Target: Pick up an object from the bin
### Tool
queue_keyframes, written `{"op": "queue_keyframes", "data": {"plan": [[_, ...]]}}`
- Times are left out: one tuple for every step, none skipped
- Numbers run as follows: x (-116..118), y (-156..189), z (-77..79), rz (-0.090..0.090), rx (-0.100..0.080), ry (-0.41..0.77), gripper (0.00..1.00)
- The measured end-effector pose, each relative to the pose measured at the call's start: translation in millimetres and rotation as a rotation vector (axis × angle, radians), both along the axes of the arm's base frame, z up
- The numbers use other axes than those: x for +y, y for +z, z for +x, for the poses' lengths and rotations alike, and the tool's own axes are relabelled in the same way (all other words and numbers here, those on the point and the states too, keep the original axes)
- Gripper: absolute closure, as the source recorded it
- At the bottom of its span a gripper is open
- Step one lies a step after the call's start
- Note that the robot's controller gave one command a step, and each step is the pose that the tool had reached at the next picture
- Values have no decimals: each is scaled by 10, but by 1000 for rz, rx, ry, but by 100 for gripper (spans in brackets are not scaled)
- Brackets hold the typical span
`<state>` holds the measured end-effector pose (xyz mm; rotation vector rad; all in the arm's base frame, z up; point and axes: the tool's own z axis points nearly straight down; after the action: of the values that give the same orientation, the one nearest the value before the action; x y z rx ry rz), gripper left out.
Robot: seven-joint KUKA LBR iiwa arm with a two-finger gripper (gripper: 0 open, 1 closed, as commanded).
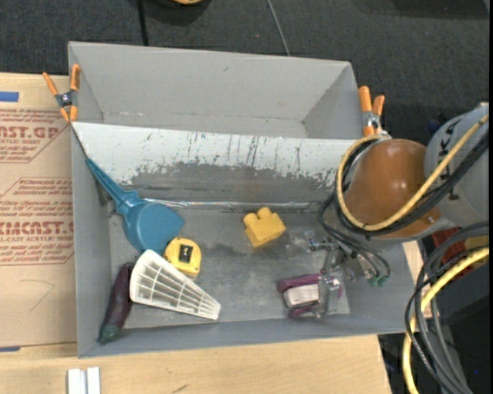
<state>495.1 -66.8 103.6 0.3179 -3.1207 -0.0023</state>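
Purple object (299, 286) lies on the floor of the bin (214, 89) near its lower right corner, apart from the yellow block (263, 227), and my gripper (324, 294) is low right against it, but I cannot tell how wide it is open.

scoop (148, 220) left | tape measure (183, 255) touching it, in front | block (263, 226) centre | gadget (300, 295) right-front
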Motion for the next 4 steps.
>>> {"op": "queue_keyframes", "data": {"plan": [[41,-34,-142,1,-7,36,0],[-90,-264,-109,1,-16,245,0],[-53,-317,-92,-1,-24,255,100],[-53,-316,-92,-1,-24,255,100]]}}
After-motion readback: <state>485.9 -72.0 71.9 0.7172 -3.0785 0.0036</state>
